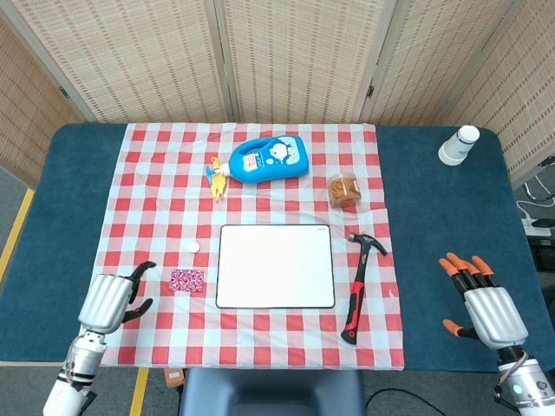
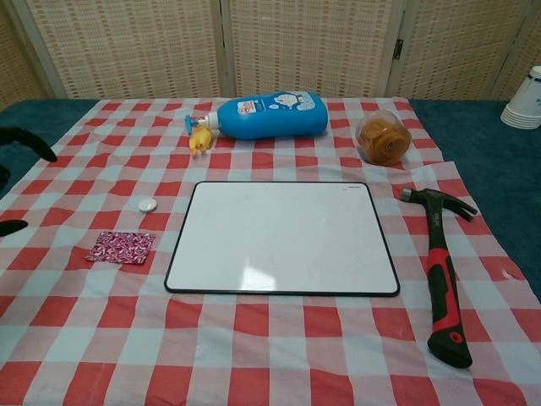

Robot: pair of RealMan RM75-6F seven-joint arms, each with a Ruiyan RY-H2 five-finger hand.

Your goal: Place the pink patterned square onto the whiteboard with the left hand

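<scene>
Checked cloth (image 2: 279, 338); right hand (image 1: 487, 303) solely overhead, fingers spread, empty.

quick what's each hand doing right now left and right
Left hand: open, holding nothing, beside the pink patterned square.
Right hand: open, holding nothing, over the blue table edge.

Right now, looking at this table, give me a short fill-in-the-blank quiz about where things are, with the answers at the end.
1. The pink patterned square lies on the checkered cloth, just to the ____ of the whiteboard in the chest view.
2. The left hand holds ____.
3. The tool lying beside the whiteboard's other edge is a ____.
4. The blue bottle lies on its ____.

Answers: left; nothing; hammer; side
</scene>
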